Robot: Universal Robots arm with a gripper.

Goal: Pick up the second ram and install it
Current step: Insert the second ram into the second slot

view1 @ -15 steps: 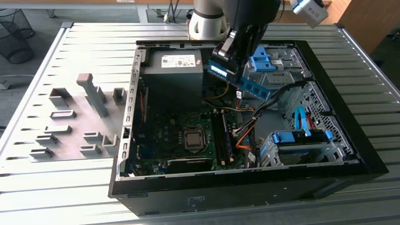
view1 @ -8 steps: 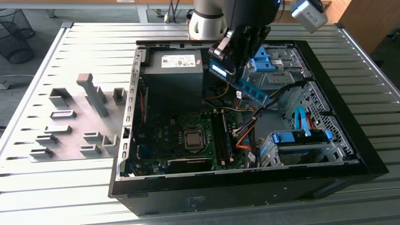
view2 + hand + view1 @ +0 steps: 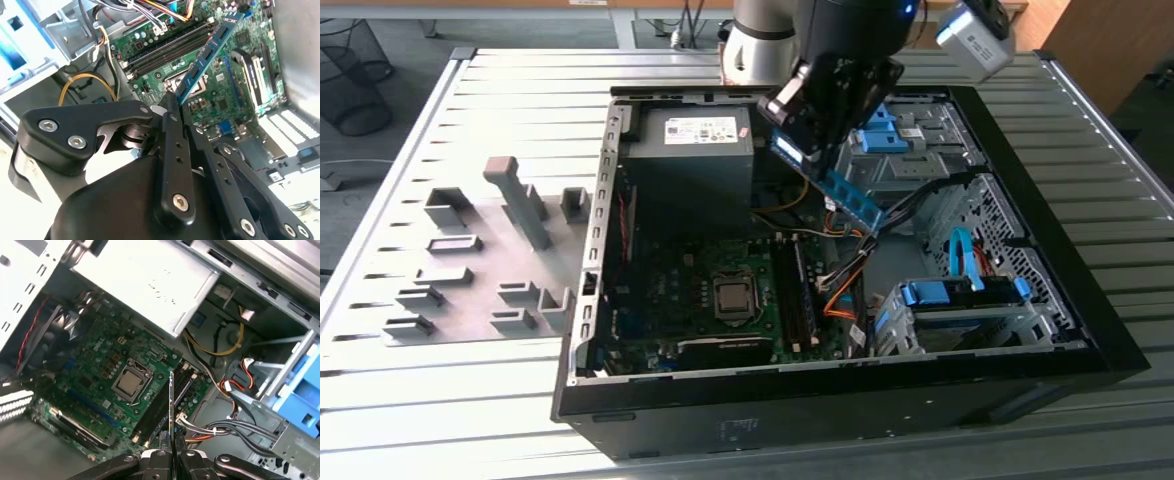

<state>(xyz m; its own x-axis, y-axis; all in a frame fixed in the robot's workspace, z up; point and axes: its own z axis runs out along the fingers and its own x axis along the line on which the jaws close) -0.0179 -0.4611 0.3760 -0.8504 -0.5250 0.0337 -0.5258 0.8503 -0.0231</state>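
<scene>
Gripper: the black gripper (image 3: pixel 834 170) hangs over the open computer case, its fingers (image 3: pixel 172 130) pinched near the middle of the second ram; in the first wrist view the two fingertips (image 3: pixel 161 456) press against the stick's thin edge.
Second ram: the second ram (image 3: pixel 854 203), a slim blue-green stick, is held in the air, tilted, above the inside of the case; in the second wrist view it (image 3: pixel 207 55) slants out from the fingers over the board, clear of it.
Slots: the dark memory slots (image 3: pixel 790 290) run side by side on the motherboard just beside the processor socket; in the first wrist view the stick's edge (image 3: pixel 171 400) lines up over them.
Motherboard: the green motherboard (image 3: pixel 667 290) lies flat in the case floor, with a square processor socket (image 3: pixel 734 296) near its middle.
Case: the black computer case (image 3: pixel 1067 300) lies on its side, open on top, with a grey power supply (image 3: pixel 694 135) at the far end and blue drive clips (image 3: pixel 961 290) at the exterior view's right.
Cables: orange, yellow and black cables (image 3: pixel 841 285) run between the board and the drive bays.
Surface: a pale grey slatted table (image 3: pixel 440 420) bears the case; grey plastic blocks (image 3: pixel 467 270) stand on it at the exterior view's left.
Room: a wire waste basket (image 3: pixel 354 75) stands on the floor beyond the table's far corner.
</scene>
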